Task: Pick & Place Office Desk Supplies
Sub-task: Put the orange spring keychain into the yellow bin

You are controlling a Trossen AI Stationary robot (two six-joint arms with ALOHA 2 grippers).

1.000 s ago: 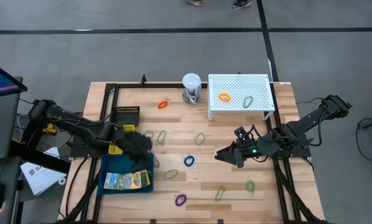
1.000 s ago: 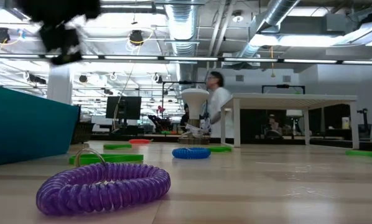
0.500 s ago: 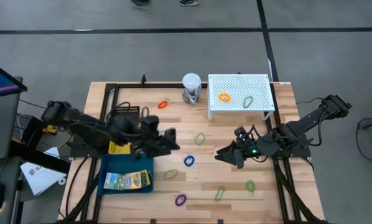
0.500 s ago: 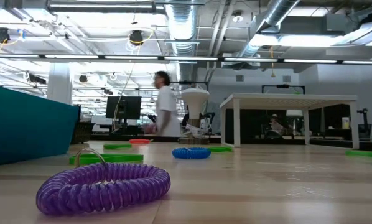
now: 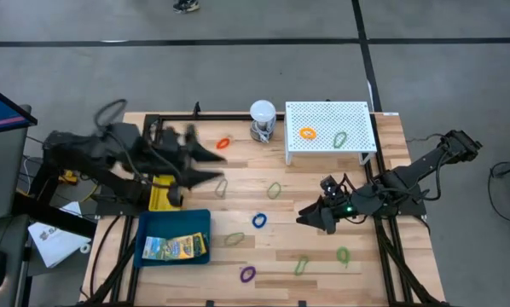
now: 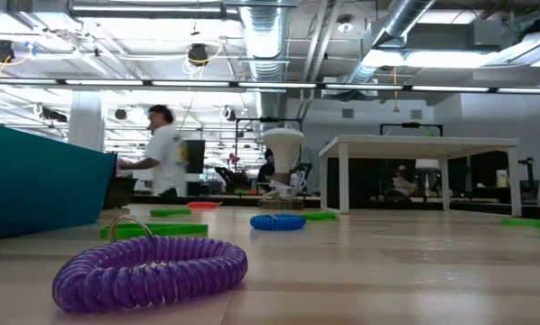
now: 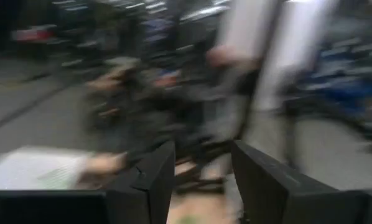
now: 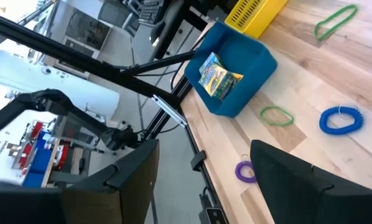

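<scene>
The left gripper [image 5: 211, 162] is hanging over the far left part of the table [image 5: 383, 264], its fingers parted and holding nothing I can make out. The closest loose piece is the green loop [image 5: 222, 188] lying just nearer than its tips, long axis running near to far; the orange loop [image 5: 223, 143] is lying just beyond. The blue tray [image 5: 144, 228] with its packets [image 5: 176, 247] is sitting nearer still. The right gripper [image 5: 310, 216] is waiting partly open and empty, to the right of the blue loop [image 5: 259, 221]. So the left arm is better placed for that green loop.

Left gripper [image 5: 214, 162] jaws parted, empty; right gripper [image 5: 304, 215] jaws partly open.
</scene>
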